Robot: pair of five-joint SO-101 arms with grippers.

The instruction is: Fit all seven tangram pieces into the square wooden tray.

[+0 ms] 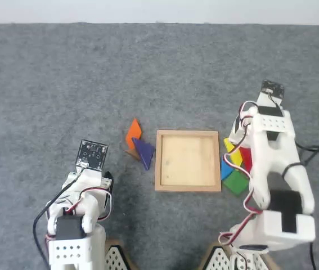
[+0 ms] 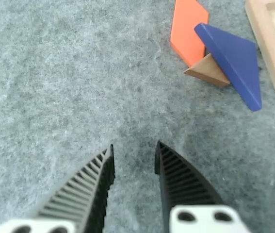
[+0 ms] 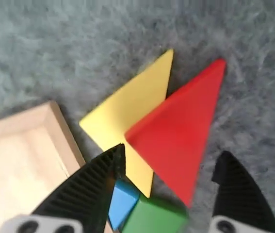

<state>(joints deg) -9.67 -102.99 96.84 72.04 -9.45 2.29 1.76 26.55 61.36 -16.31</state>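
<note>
Nearest my lens, the left pincer [image 2: 135, 145] hangs over bare grey felt with its ribbed fingers parted a little and nothing between them; on the high view I see it toward the near left corner of the tabletop [image 1: 46, 84]. My right pincer [image 3: 172, 150] is spread wide, gripping nothing, and sits above the pieces toward the right edge, with the red triangle [image 3: 176, 131] lying on the felt between its two fingers. That red triangle overlaps the yellow triangle [image 3: 127, 114], which lies just beside the right rim of the square wooden tray [image 3: 64, 131]. Toward the near edge from those two lie a light blue piece [image 3: 122, 204] and a green piece [image 3: 154, 218], touching each other. I find the tray about midway between the left and right edges, somewhat closer to the near edge, its floor showing bare wood. Just beside its left rim lies a dark blue triangle [image 2: 234, 58], resting partly over an orange parallelogram [image 2: 188, 29] and a small brown triangle [image 2: 209, 73]; all seven pieces lie outside the tray
</note>
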